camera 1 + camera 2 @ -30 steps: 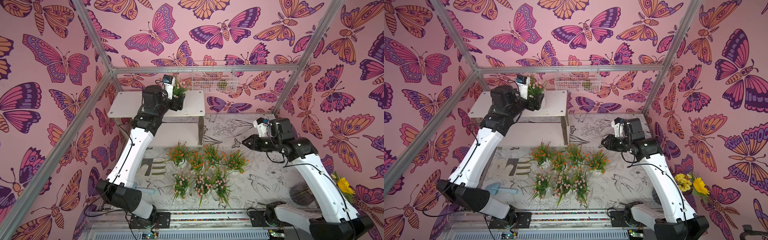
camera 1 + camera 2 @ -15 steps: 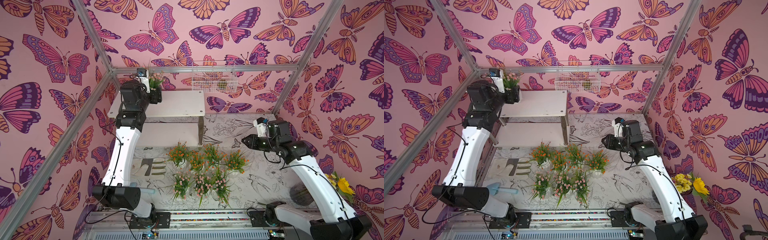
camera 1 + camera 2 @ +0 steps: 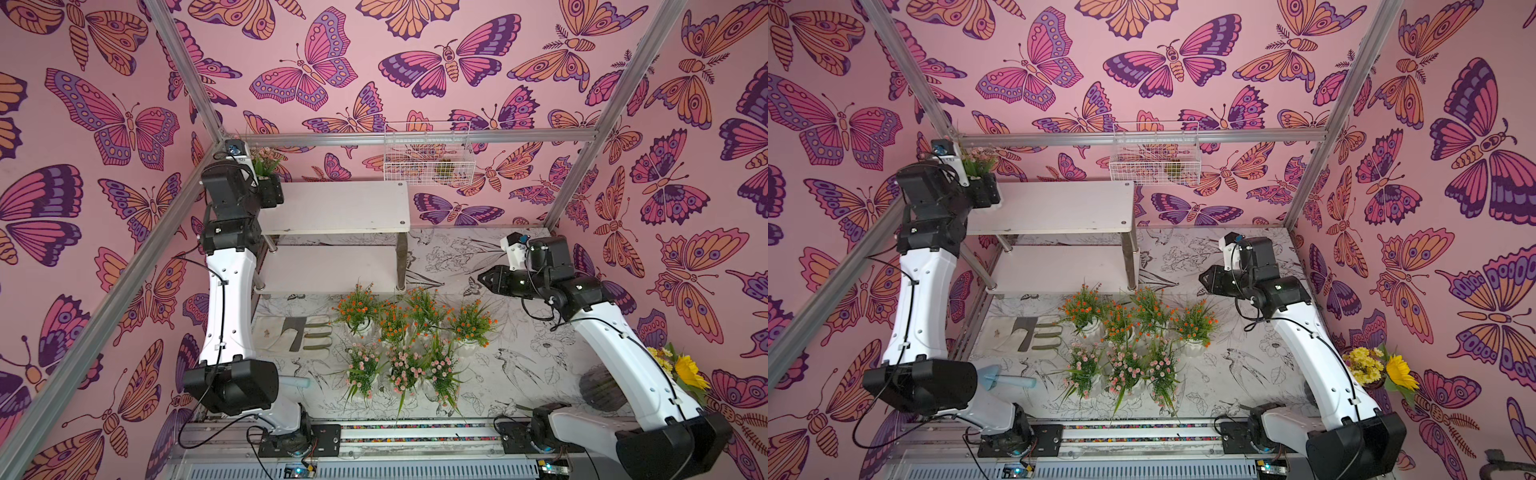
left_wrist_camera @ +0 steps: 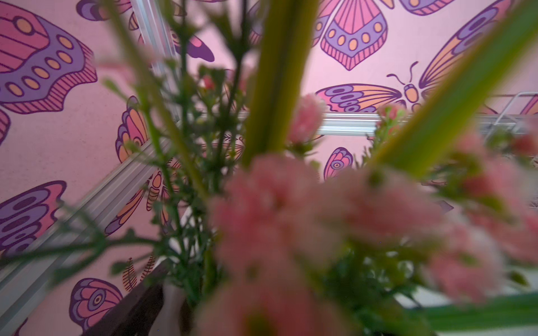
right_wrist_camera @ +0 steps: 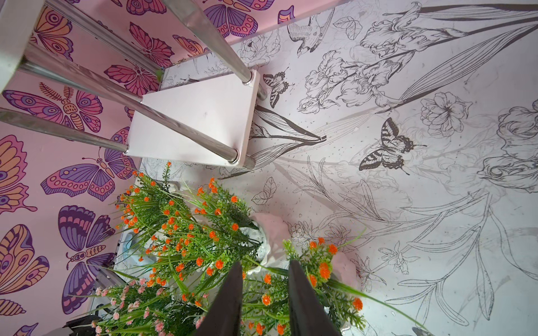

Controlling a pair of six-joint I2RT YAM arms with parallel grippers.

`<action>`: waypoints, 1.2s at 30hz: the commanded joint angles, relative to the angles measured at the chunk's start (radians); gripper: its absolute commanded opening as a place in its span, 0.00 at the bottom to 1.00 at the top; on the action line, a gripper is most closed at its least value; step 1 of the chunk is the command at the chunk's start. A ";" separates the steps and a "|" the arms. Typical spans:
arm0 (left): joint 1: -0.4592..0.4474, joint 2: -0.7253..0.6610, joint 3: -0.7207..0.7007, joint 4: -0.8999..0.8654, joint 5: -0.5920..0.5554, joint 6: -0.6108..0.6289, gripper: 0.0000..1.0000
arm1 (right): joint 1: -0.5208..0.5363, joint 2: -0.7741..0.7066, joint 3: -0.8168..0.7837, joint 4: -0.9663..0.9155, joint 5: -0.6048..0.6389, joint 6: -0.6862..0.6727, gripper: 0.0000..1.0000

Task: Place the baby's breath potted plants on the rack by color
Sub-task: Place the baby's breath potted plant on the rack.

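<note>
The rack (image 3: 340,208) (image 3: 1054,205) stands at the back left, and the lower of its white boards is bare. At the far left end of the top board, my left gripper (image 3: 270,193) (image 3: 984,193) is shut on a pink baby's breath potted plant (image 3: 266,160) (image 3: 978,160). Its blooms (image 4: 276,209) fill the left wrist view and hide the jaws; I cannot tell whether the pot rests on the board. Several orange plants (image 3: 424,305) (image 5: 186,232) and three pink ones (image 3: 405,368) cluster on the table. My right gripper (image 3: 484,278) (image 5: 265,263) hovers open above the rightmost orange plant (image 3: 471,322), holding nothing.
A white wire basket (image 3: 428,151) hangs on the back wall. A gardening glove (image 3: 295,334) and a blue trowel handle (image 3: 293,382) lie left of the plants. A sunflower bunch (image 3: 685,368) in a dark pot (image 3: 598,388) stands at the right wall.
My left arm has swung the pink plant from the middle of the top board to its far left end. The right gripper has barely shifted.
</note>
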 commanded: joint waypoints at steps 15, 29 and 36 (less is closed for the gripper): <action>0.142 0.176 0.147 0.060 0.098 -0.093 0.50 | -0.005 0.006 -0.011 0.018 0.006 -0.021 0.29; 0.144 0.183 0.129 0.060 0.143 -0.085 0.48 | -0.005 0.023 -0.023 0.041 0.003 -0.016 0.29; 0.142 0.121 0.023 0.101 0.138 -0.056 0.66 | -0.005 0.017 -0.032 0.043 0.000 -0.017 0.29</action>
